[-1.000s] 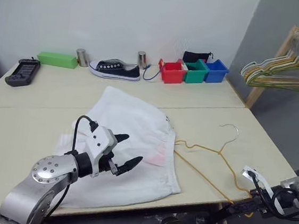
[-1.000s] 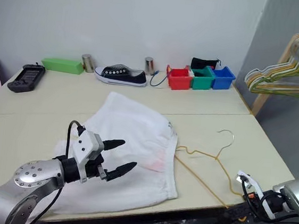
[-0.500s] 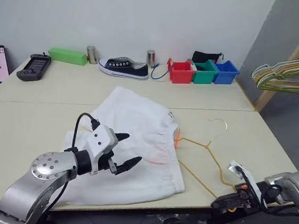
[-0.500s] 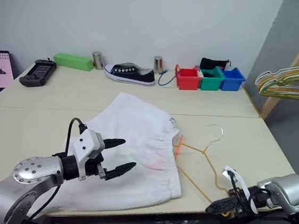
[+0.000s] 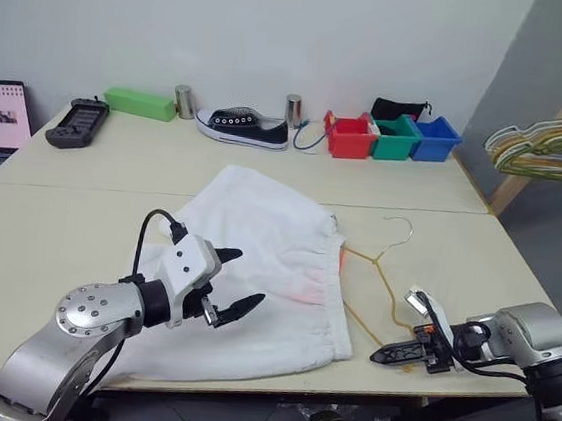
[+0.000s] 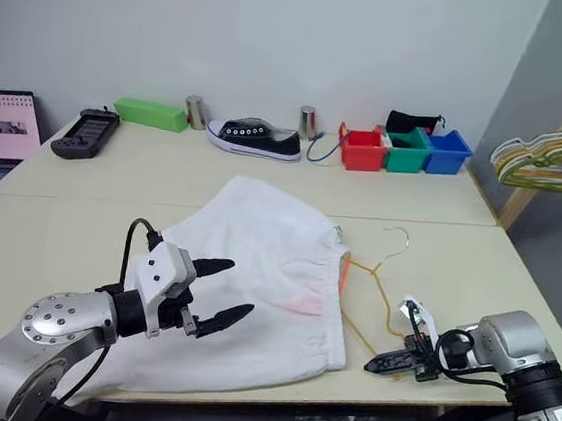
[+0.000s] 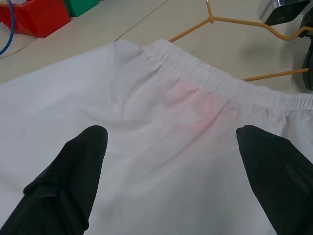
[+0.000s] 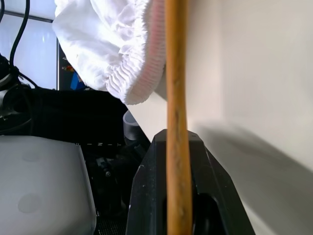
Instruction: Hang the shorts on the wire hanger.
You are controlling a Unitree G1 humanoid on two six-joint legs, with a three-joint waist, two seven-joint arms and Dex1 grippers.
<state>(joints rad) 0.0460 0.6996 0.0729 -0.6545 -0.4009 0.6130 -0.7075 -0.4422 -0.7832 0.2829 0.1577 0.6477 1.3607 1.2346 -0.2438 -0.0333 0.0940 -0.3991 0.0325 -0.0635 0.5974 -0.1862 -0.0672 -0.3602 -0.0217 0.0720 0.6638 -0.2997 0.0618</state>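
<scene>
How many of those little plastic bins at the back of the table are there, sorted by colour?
Red bin: 1
Green bin: 1
Blue bin: 1
Total: 3

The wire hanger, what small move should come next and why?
Probably slide the wire hanger further into the waistband of the shorts. The right gripper is shut on its bottom bar at the table's near edge, one arm already at the waistband, and the left gripper hangs open above the cloth.

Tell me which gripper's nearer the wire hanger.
Right. The right gripper is shut on the wire hanger at its near end; the left gripper hovers open over the shorts.
</scene>
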